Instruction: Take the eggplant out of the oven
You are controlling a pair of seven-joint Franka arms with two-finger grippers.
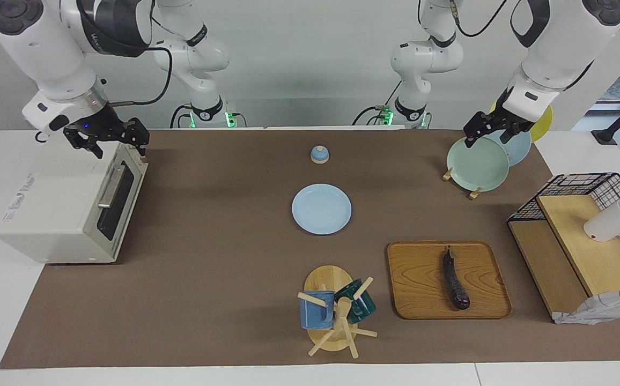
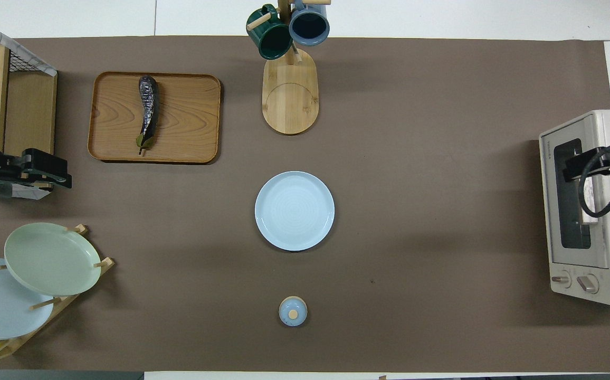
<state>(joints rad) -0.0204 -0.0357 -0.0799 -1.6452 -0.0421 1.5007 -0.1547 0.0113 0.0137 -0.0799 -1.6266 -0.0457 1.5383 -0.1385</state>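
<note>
The eggplant (image 1: 455, 281) is dark and glossy. It lies on a wooden tray (image 1: 417, 284) toward the left arm's end of the table, and it also shows in the overhead view (image 2: 148, 112). The off-white oven (image 1: 47, 206) stands at the right arm's end with its dark glass door (image 1: 114, 201) shut; it also shows in the overhead view (image 2: 606, 211). My right gripper (image 1: 112, 140) hangs open and empty over the oven's top edge above the door. My left gripper (image 1: 488, 130) hangs open and empty between the plate rack and the wire basket.
A light blue plate (image 1: 321, 208) lies mid-table, with a small blue lidded knob (image 1: 319, 154) nearer to the robots. A mug tree (image 1: 334, 313) holds a blue and a green mug. The rack holds a green plate (image 1: 477, 163). A black wire basket (image 1: 578, 236) holds wooden boards.
</note>
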